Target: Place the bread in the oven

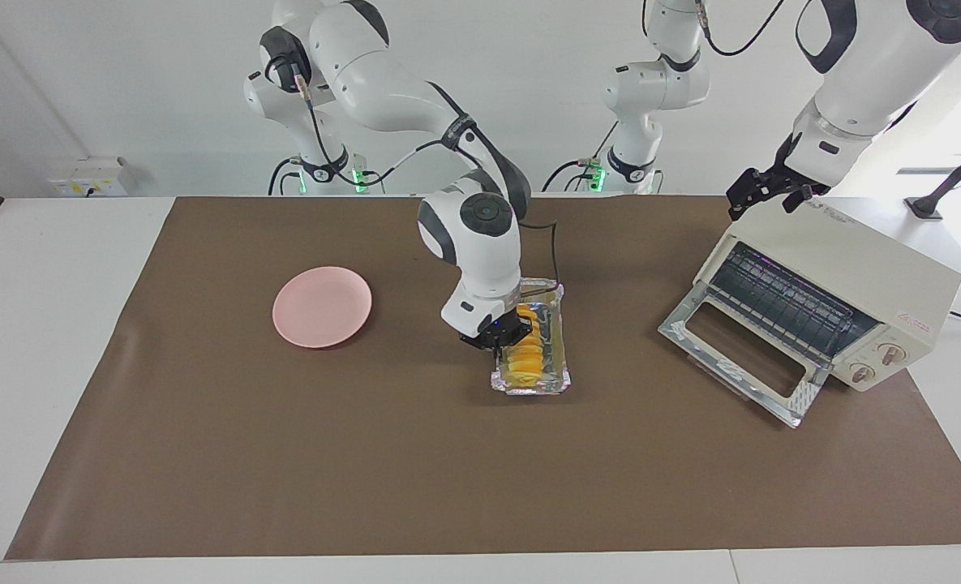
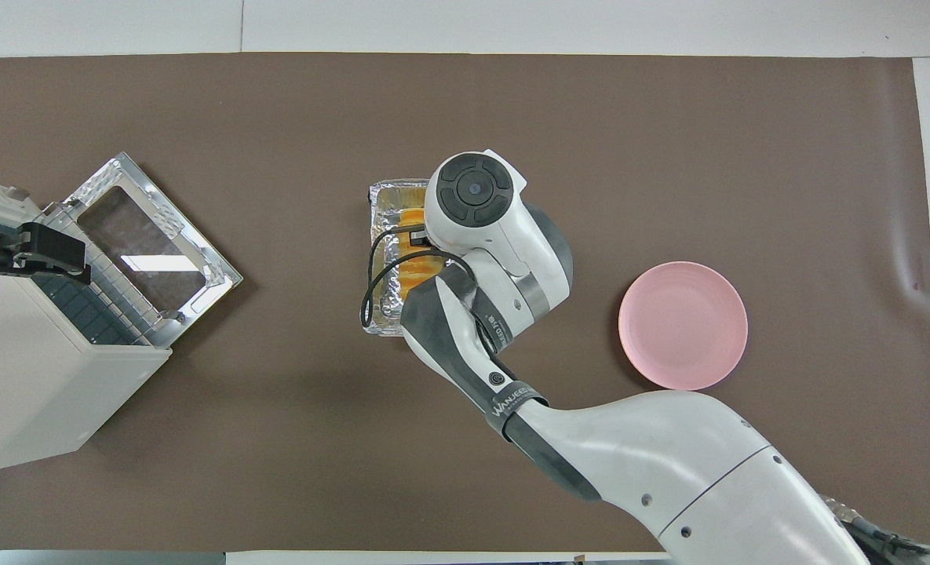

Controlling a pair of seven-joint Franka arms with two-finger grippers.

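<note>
tray (image 1: 559,328): crinkled shiny foil
table cover (image 1: 415,470): matt brown paper
plate (image 1: 322,307): smooth pink plastic
oven (image 1: 861,280): cream casing; glass door, foil-edged frame

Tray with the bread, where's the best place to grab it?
Pinch the tray's thin upright rim on a long side, coming from above: it looks too wide to span, and the bread fills the middle. The right gripper grips there.
</note>
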